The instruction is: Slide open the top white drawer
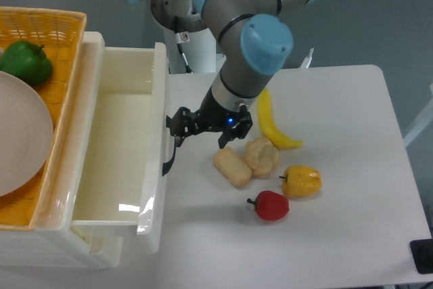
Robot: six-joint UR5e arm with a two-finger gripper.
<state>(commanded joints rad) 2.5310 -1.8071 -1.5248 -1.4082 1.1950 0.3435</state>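
white drawer [122, 147] sits pulled out, claw [177, 125] just right of its black handle [169, 157], can't tell if it's gripping.

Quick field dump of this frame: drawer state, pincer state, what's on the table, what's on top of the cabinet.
drawer: top drawer pulled well out, tray empty
handle: black handle on the drawer front, facing the table
pincer: pincer right at the handle's upper end; grip unclear
table items: banana, two bread rolls, yellow pepper, red pepper
cabinet top: orange basket holding a green pepper and a plate
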